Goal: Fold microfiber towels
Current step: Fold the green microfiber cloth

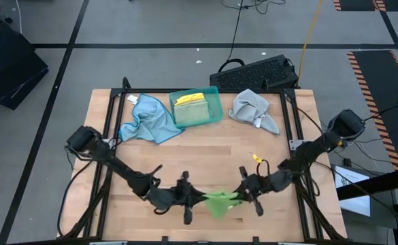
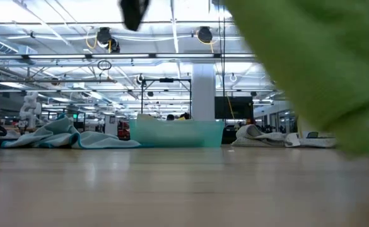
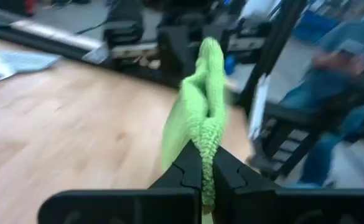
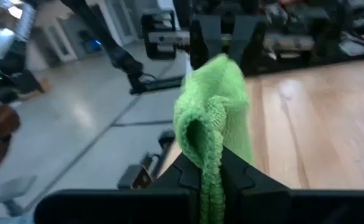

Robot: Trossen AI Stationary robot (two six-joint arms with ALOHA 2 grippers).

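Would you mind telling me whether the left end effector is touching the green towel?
Touching. The left wrist view shows the left end effector shut on the green towel.

Two dark, slender robot arms are showing from overhead, each built of thin black segments joined by bulkier rounded joints. Black cables are running along the left arm and the right arm. Each is ending in a matte black gripper, left and right, with two flat angular fingers mounted on a broad black crossbar just behind the jaws.
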